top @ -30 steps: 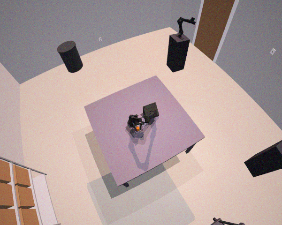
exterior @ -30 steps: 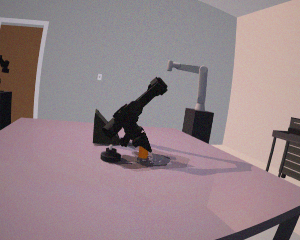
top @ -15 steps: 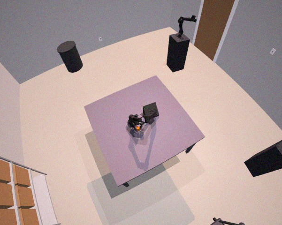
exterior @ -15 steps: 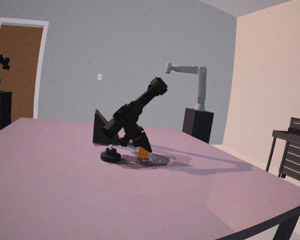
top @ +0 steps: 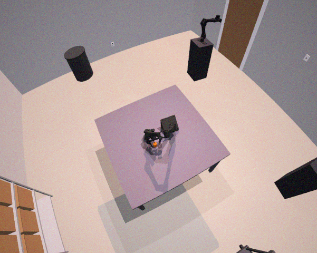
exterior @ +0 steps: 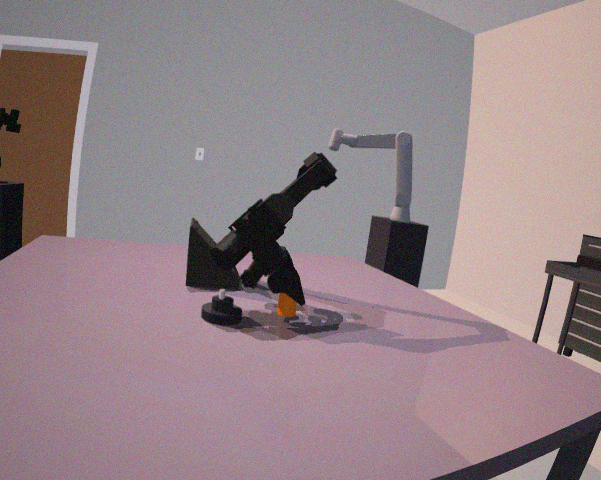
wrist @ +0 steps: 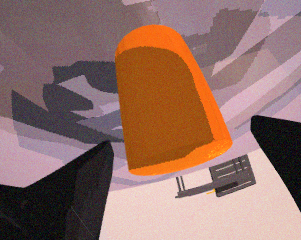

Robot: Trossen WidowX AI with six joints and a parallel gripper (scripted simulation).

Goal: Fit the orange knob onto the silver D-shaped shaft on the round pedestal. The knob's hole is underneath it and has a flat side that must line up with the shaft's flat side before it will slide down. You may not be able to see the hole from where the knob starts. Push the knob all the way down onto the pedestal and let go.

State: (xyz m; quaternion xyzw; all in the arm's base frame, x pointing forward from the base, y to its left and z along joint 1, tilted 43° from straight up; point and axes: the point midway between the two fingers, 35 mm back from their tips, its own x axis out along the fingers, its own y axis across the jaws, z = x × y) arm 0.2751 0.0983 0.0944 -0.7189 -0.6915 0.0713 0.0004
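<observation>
The orange knob appears to stand upright on the table, apart from the pedestal. Its hole does not show. My gripper is open, its fingers spread wide on either side of the knob in the wrist view, with gaps on both sides. In the exterior view a dark finger partly covers the knob's top. The round black pedestal stands left of the knob, with the silver shaft upright and bare on top. The shaft's flat side cannot be made out. I cannot pick out the pedestal in the top view.
The purple table bears the arm's dark angular block, behind the pedestal in the exterior view. My arm leans over the space between block and knob. Arm shadows cross the table around the knob.
</observation>
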